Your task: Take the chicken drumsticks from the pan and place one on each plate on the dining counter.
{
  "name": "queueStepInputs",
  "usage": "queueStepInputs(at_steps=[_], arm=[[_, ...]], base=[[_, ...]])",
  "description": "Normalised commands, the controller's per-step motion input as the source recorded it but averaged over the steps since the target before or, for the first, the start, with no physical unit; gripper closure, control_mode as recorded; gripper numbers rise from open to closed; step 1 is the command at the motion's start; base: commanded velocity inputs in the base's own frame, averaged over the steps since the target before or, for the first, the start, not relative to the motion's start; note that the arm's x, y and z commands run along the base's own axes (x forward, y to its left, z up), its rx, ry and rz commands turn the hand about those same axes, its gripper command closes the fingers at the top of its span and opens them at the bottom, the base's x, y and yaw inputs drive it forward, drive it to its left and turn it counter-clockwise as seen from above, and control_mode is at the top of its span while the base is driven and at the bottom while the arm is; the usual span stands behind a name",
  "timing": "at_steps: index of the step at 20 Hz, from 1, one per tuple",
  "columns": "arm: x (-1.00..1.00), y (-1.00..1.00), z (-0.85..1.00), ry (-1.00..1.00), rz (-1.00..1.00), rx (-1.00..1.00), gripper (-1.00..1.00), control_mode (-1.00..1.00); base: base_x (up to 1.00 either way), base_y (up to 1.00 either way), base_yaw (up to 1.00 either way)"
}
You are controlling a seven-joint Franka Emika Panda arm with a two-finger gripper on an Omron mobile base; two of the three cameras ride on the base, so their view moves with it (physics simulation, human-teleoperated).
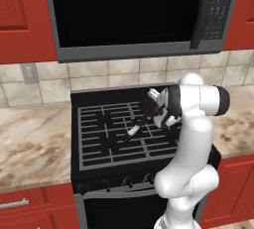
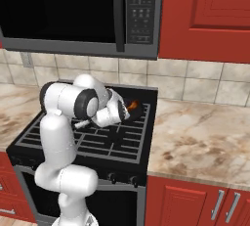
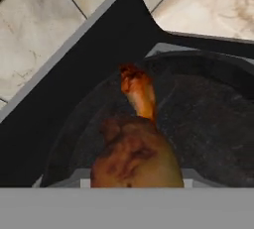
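The pan (image 3: pixel 208 114) is a small dark one on the back right burner of the stove; its black handle with a pale tip (image 1: pixel 134 130) points toward the front. A chicken drumstick (image 3: pixel 135 156) lies in the pan, its thick brown end nearest the hand and its orange bone end pointing away. My gripper (image 3: pixel 136 182) reaches down into the pan (image 1: pixel 149 108), jaws closed against the sides of the thick end. From the right base view an orange bit of drumstick (image 2: pixel 132 105) shows past the hand (image 2: pixel 114 111). The plates and the dining counter are out of view.
The black stove (image 1: pixel 109 141) has raised grates and knobs along its front. A microwave (image 1: pixel 129 15) hangs low over it. Marbled counters (image 1: pixel 30 143) (image 2: pixel 200 142) flank the stove. Red cabinets and a tiled wall close the back.
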Motion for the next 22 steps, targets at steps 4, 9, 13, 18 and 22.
queueStepInputs(at_steps=[4, 9, 13, 18, 22], arm=[[-0.33, -0.32, 1.00, -0.25, -0.09, 0.23, 1.00, -1.00], [-0.86, -0.53, 1.00, -0.17, 0.01, 0.23, 1.00, -1.00], [-0.97, -0.57, 1.00, -0.18, 0.09, 0.21, 1.00, -1.00], [-0.79, -0.59, 1.00, -0.12, 0.10, 0.23, 1.00, -1.00], [-0.90, -0.66, 1.00, -0.04, 0.06, 0.21, 1.00, -1.00]], base=[[0.00, 0.00, 0.00], [0.00, 0.00, 0.00], [0.00, 0.00, 0.00], [0.00, 0.00, 0.00], [0.00, 0.00, 0.00]])
